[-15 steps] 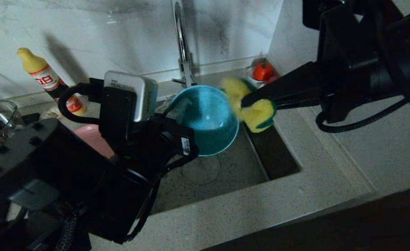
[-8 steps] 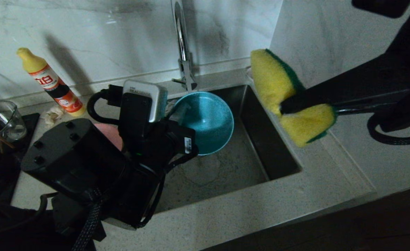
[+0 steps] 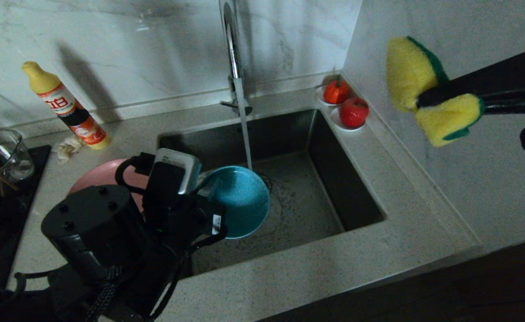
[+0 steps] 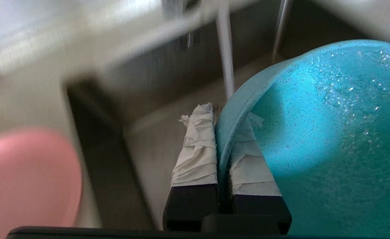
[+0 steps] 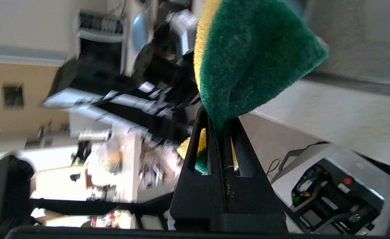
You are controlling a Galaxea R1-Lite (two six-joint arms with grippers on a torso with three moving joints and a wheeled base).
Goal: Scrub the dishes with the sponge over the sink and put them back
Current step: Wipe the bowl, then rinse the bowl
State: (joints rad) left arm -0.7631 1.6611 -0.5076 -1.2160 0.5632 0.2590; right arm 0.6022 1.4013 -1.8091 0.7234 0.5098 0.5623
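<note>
Now the left gripper point(image 4: 222, 139) pinches the rim of the bowl point(image 3: 240, 201), holding it tilted over the sink point(image 3: 307, 197) beside the running tap stream. Up at the right, well clear of the counter point(image 3: 316, 277), the right gripper point(image 5: 219, 124) clamps the sponge point(image 3: 432, 89). Left of the sink lies the plate point(image 3: 99, 176).

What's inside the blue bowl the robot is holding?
Only water droplets on the blue bowl, clamped at its rim by the left gripper. One taped finger covers some inside wall.

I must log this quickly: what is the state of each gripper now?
Left gripper: closed on the rim of the teal bowl.
Right gripper: closed on the sponge.
</note>
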